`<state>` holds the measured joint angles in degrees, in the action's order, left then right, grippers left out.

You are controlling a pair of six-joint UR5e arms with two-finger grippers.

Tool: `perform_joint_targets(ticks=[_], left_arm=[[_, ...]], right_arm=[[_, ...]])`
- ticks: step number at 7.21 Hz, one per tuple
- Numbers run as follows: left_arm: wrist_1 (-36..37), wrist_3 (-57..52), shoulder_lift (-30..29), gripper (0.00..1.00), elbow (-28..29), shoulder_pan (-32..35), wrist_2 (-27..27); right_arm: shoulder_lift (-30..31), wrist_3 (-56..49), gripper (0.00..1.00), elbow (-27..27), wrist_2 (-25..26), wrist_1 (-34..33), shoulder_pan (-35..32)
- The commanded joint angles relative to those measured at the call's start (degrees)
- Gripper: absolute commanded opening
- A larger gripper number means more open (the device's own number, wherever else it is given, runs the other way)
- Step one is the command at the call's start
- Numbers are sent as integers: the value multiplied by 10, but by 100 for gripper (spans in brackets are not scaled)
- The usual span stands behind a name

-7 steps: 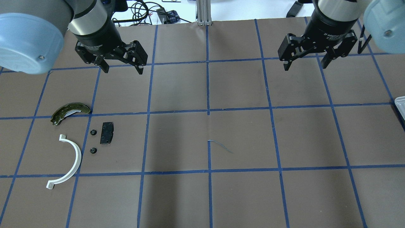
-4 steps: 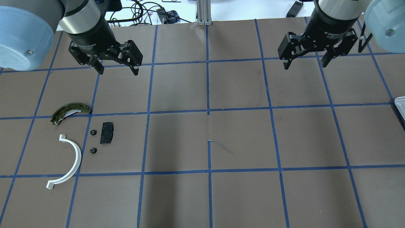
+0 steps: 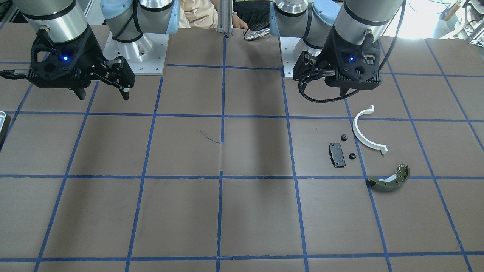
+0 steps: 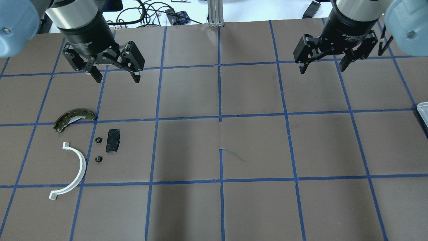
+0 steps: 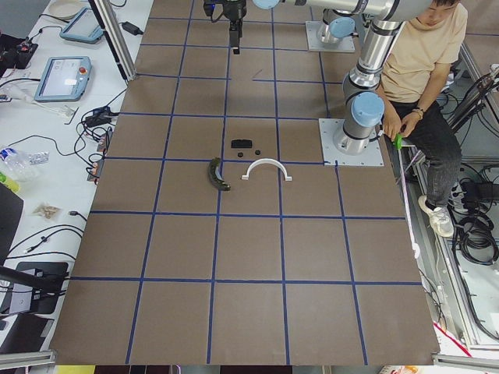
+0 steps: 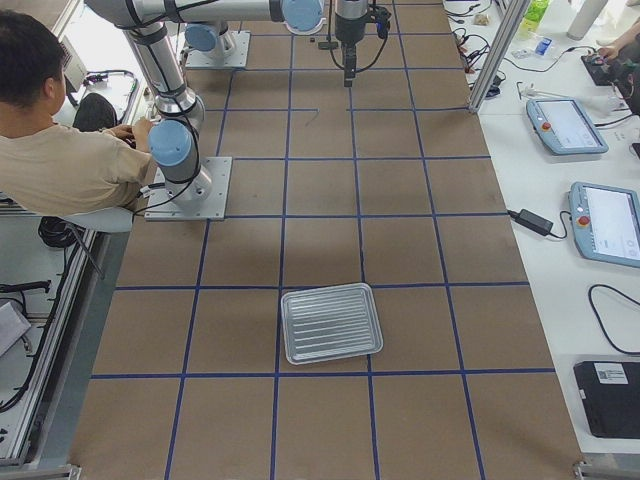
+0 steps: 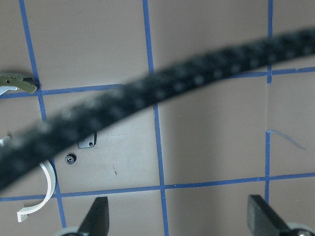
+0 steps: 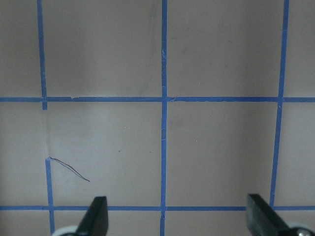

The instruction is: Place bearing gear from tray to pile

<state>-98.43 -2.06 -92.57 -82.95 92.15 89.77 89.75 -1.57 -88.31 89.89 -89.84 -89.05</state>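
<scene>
Counter (image 4: pixel 254 144): brown sheet covering, blue tape grid (image 4: pixel 219 93). Aluminium post (image 4: pixel 215 11) at 12 o'clock, overhead view. White bench (image 5: pixel 47 164) at 9 o'clock, left-end view, bearing pendants (image 5: pixel 65 78).

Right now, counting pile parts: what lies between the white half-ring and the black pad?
Two small black gears, touching neither the half-ring nor the pad, shown in the overhead view.

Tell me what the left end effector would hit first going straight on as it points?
Probably just the bare brown table: the left end effector, open, points down at paper and blue tape. The small gear lies off to one side.
</scene>
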Motion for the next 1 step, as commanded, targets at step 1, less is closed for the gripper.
perform_joint_targets(ticks=[1], left_arm=[[-2,-3,3,100,-1,-1,1]], right_arm=[[3,1,100,0,0,2,-1]])
